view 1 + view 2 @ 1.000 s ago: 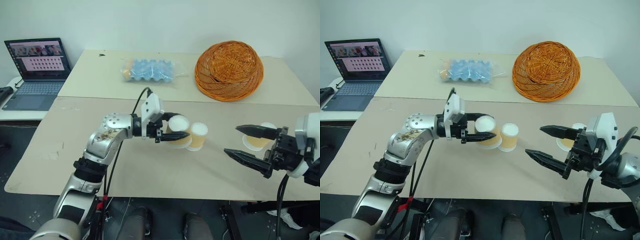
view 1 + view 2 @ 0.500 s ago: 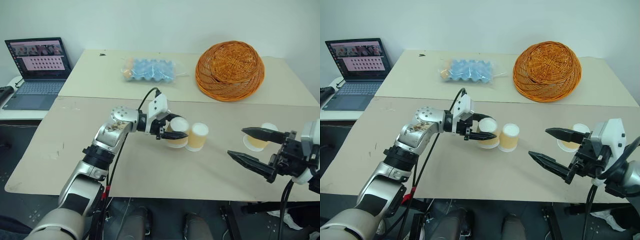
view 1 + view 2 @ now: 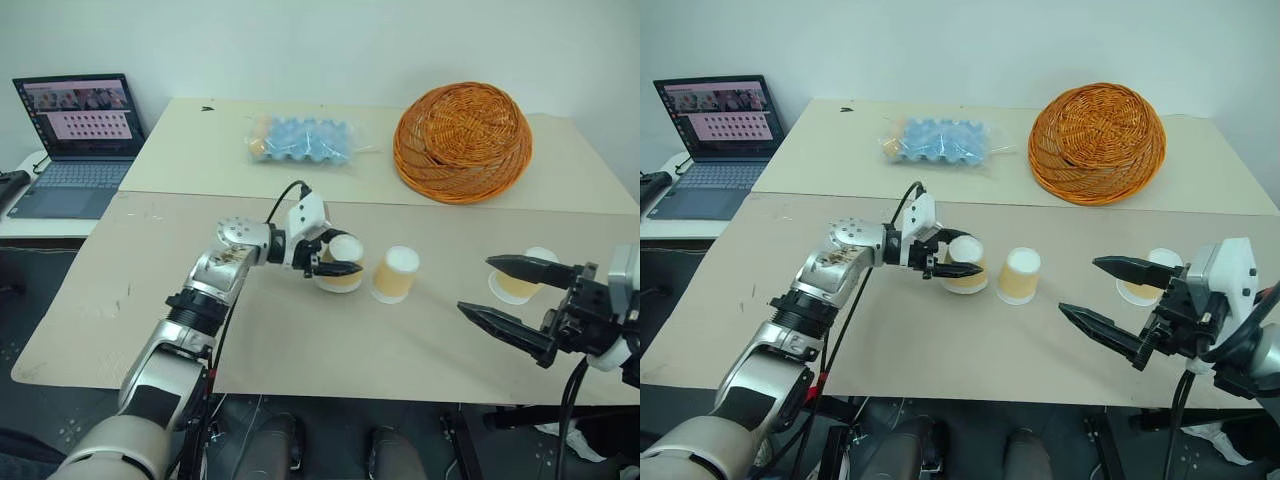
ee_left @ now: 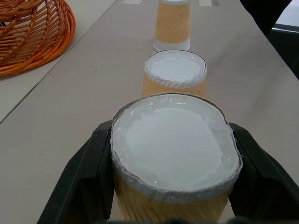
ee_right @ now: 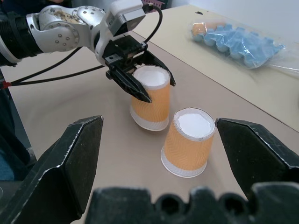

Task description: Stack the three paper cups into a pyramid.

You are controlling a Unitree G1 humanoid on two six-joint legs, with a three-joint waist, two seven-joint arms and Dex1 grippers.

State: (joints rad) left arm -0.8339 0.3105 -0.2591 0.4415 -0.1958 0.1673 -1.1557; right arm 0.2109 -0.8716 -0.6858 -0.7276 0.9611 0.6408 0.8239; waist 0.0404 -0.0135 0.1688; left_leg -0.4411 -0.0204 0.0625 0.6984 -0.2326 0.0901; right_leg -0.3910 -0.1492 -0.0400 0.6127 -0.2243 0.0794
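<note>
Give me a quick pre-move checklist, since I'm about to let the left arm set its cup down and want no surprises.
1. Left gripper shut on the held cup: ok, fingers clamp both sides.
2. Held cup upside down, white base up: ok.
3. Gap between the held cup and the middle cup: not ok for a pyramid base, the two stand apart.
4. Held cup resting on the table: cannot tell.
5. Right gripper open and out of the way: ok, it hangs near the third cup, apart from the other two.
6. Basket and egg tray out of the path: ok, on the far table.
</note>
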